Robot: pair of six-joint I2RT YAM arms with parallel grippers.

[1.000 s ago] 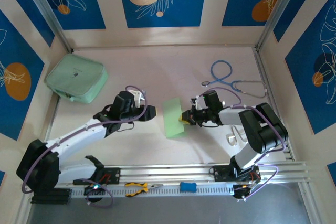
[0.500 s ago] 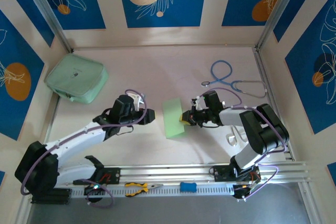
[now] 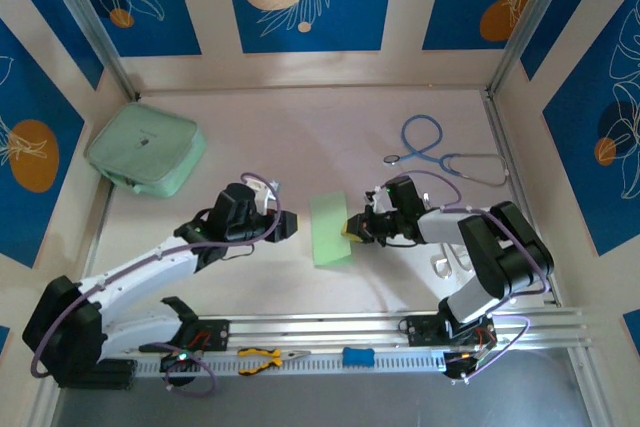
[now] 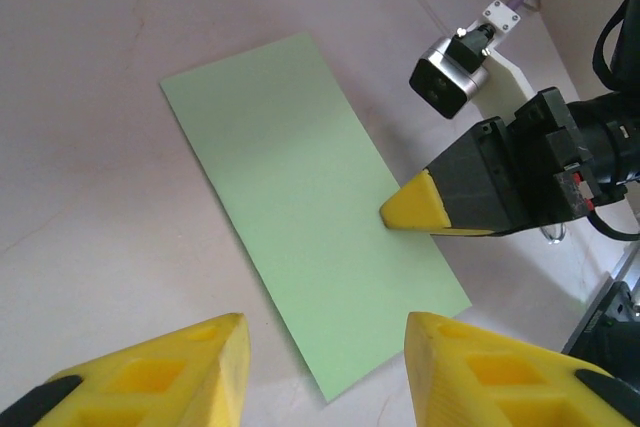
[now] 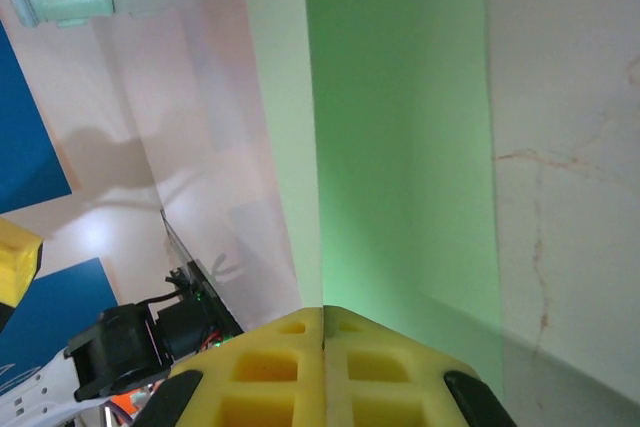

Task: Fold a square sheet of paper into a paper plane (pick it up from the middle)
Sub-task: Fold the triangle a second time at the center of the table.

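1. The right gripper (image 3: 350,228) has its two yellow fingers pinching the thin light-green sheet of paper (image 3: 331,230), at the middle of the sheet's right long edge.
2. The left gripper (image 3: 290,225) stands just off the sheet's left long edge with its jaws partly open and empty. In the left wrist view its blocky yellow fingertips (image 4: 200,357) sit apart, above the sheet's near corner and not touching it.
3. The sheet is folded over, its right long edge held up, in the middle of the pale, faintly veined table (image 3: 300,137), between the two grippers. Its outline is a long rectangle with crisp corners, its long sides running away from the arm bases.
4. In the right wrist view the paper (image 5: 400,127) is matte and smooth, with a paler strip along one long side.
5. The gripper fingers are yellow, ribbed with square hollows, on black housings.
6. A thick, soft mint-green zip pouch (image 3: 147,150) sits far left, well apart from the sheet.
7. A blue-tubed stethoscope (image 3: 440,152) lies coiled far right.
8. Yellow-handled pliers (image 3: 265,357) and a small blue block (image 3: 358,356) lie on the metal rail by the arm bases.
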